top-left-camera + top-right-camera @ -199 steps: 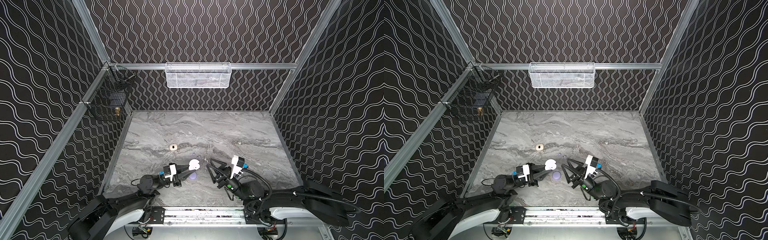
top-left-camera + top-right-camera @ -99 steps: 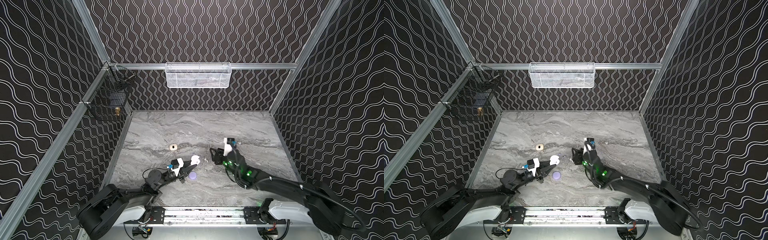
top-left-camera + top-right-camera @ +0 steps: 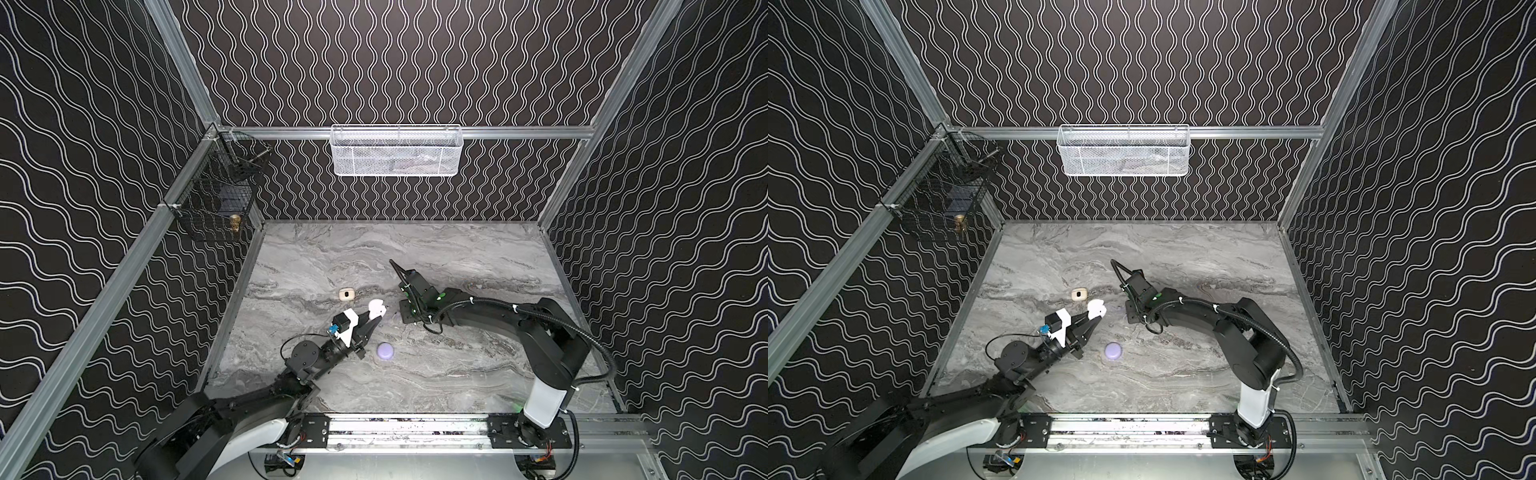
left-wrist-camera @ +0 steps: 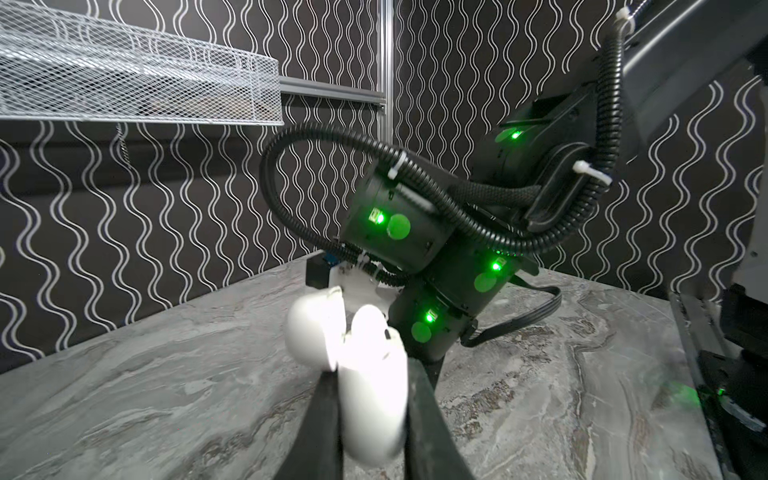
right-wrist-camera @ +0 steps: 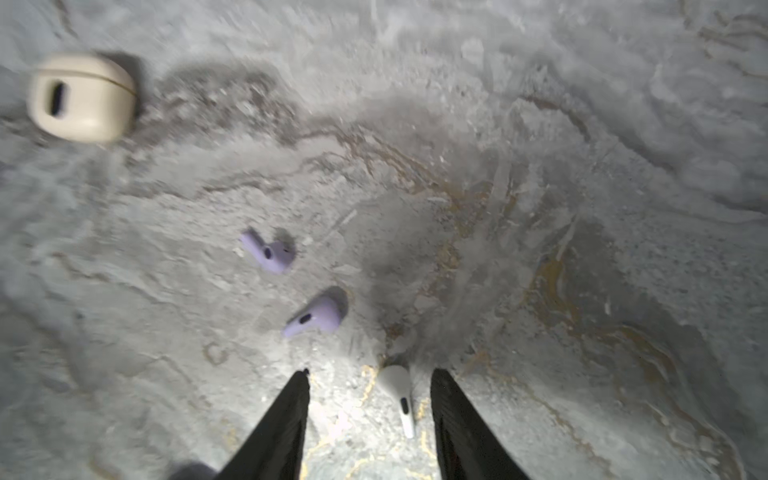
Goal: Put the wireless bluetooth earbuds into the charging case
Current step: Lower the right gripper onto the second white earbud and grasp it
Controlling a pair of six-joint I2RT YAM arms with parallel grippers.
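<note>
Okay, white earbud (image 5: 399, 395) lies flat near the middle of the bench (image 3: 457, 374), between the fingers of the right tool (image 5: 372, 374). That tool stands wide, both fingers clear of the earbud, which sits off-centre toward one finger. Left tool (image 4: 372, 374) is clamped on the white case (image 4: 374, 345), lid flipped open, held off the bench just left of middle.

A lavender earbud (image 5: 318, 318) and a second lavender earbud (image 5: 268, 253) lie loose between the right tool and the shut cream case (image 5: 81, 97). Lavender case (image 3: 385, 351) sits nearer the front edge.

Handling, my guess: featherweight, hard glossy plastic, rounded all over, so slippery. An off-centre pinch could flick it away. The thin stem looks like the weak part. Best hold is probably across the fat head, leaving the stem free to enter the case socket first. Centre the tool on it before pinching.
</note>
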